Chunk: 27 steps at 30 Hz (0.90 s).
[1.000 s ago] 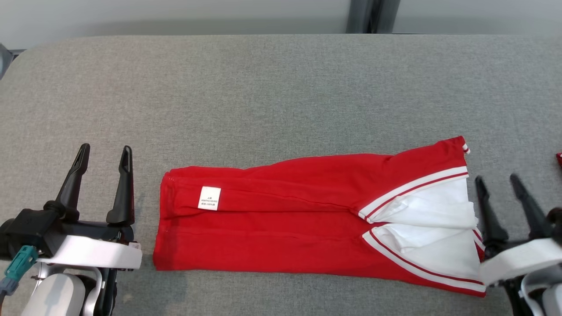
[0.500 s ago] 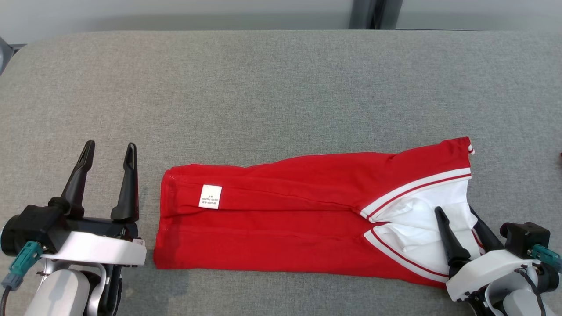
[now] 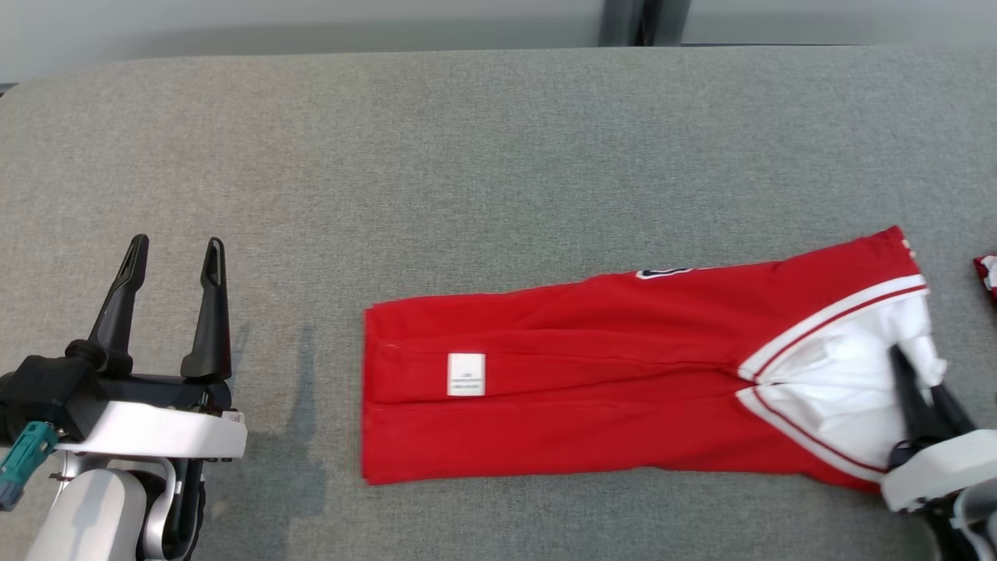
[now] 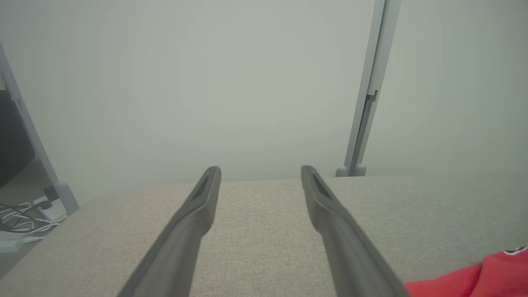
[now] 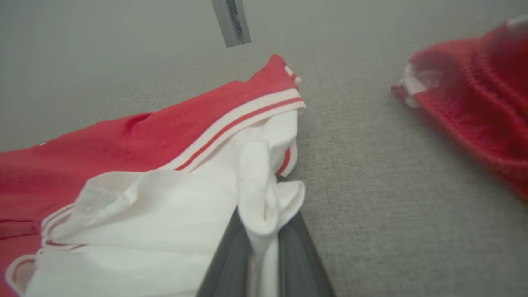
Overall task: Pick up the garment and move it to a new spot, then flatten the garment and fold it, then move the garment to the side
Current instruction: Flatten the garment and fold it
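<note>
Garment (image 3: 592, 389), red and white and folded into a long strip, lies on the right half of the grey table (image 3: 498, 156). At its near right end the right gripper (image 3: 915, 374) has its fingers closed on a bunch of the white cloth. The left gripper (image 3: 177, 241) is at the near left, well apart from the garment, with its fingers spread and nothing between them. Farther to the right lies another red cloth (image 3: 988, 273).

1. A bare test room or lab, by its look: plain and workmanlike.
2. A wide table (image 3: 498, 156) padded in grey cloth spans the head view.
3. Pale partition panels (image 4: 185, 82) joined by a metal post (image 4: 368, 103) stand at twelve o'clock behind it.
4. Loose white cables (image 4: 18, 218) lie on the floor at nine o'clock — left wrist view.
</note>
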### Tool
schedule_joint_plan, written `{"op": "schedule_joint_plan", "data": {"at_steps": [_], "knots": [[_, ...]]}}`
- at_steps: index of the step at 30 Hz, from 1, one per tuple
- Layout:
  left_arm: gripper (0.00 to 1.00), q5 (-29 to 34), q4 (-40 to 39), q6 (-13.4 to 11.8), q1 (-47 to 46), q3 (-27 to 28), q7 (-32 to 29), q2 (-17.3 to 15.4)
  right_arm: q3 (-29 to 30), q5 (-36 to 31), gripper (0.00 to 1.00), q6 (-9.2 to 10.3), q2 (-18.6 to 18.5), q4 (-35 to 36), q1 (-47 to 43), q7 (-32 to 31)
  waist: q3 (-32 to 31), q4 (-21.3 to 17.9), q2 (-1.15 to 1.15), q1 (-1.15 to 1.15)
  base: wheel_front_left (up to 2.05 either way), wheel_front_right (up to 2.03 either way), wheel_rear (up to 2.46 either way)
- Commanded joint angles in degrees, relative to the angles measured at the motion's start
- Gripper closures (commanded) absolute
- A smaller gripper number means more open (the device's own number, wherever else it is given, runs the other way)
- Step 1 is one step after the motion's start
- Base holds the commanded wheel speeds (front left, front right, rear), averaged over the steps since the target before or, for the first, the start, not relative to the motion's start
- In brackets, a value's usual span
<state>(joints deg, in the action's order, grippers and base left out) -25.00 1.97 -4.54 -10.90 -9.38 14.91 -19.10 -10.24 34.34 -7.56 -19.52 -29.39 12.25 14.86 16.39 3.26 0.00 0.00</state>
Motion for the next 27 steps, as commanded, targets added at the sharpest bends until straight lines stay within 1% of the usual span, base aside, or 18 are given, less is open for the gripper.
{"op": "schedule_joint_plan", "data": {"at_steps": [1,4,7,11,15,17,18,22,25,27], "knots": [[0.00,0.26,-0.13,0.06,-0.57,0.28,0.17,-0.16,0.80,-0.24,1.00,0.13,-0.88,0.42,-0.38,0.43,-0.03,-0.25,0.00,0.00,0.00,0.00,0.00],[0.00,0.29,-0.15,0.12,-0.73,0.46,0.17,-0.04,4.57,-1.43,1.00,0.13,-3.07,1.83,-1.67,0.43,-0.05,-0.90,0.00,0.00,0.00,0.00,0.00],[0.00,0.22,-0.16,0.26,-0.81,0.69,0.17,-0.10,7.36,-2.29,1.00,0.09,-4.17,2.91,-2.58,0.43,-0.04,-1.54,0.00,0.00,0.00,0.00,0.00],[0.00,0.21,-0.18,0.23,-0.79,0.87,0.17,-0.24,7.32,-3.48,1.00,0.08,-3.55,5.76,-2.11,0.39,-0.13,-2.46,0.00,0.00,0.00,0.00,0.00],[0.00,0.22,-0.22,0.34,-1.16,0.64,0.17,-0.42,4.64,-5.25,1.00,0.07,-2.43,11.56,-0.46,-0.08,-0.19,-2.90,0.00,0.00,0.00,0.00,0.00],[0.00,0.15,-0.22,0.41,-1.26,0.58,0.17,-0.55,3.09,-6.15,1.00,0.07,-1.21,15.41,-0.08,-1.40,-0.22,-3.03,0.00,0.00,0.00,0.00,0.00],[0.00,0.13,-0.25,0.42,-1.37,0.51,0.14,-0.68,0.89,-7.67,1.00,0.07,0.25,19.88,0.30,-3.55,-0.28,-3.09,0.00,0.00,0.00,0.00,0.00],[0.00,0.09,-0.26,0.47,-1.69,0.10,-0.10,-0.72,-5.85,-9.50,1.00,0.07,3.58,27.30,1.34,-8.81,-0.37,-2.73,0.00,0.00,0.00,0.00,0.00],[0.00,0.07,-0.23,0.47,-1.91,-0.35,-0.39,-0.45,-11.81,-10.01,1.00,0.07,6.43,30.22,1.99,-11.53,-0.37,-2.11,0.00,0.00,0.00,0.00,0.00],[0.00,0.07,-0.11,0.53,-2.31,-0.78,-0.44,-0.21,-15.15,-9.43,1.00,0.07,8.64,30.49,2.62,-12.33,-0.48,-1.55,0.00,0.00,0.00,0.00,0.00]]}}
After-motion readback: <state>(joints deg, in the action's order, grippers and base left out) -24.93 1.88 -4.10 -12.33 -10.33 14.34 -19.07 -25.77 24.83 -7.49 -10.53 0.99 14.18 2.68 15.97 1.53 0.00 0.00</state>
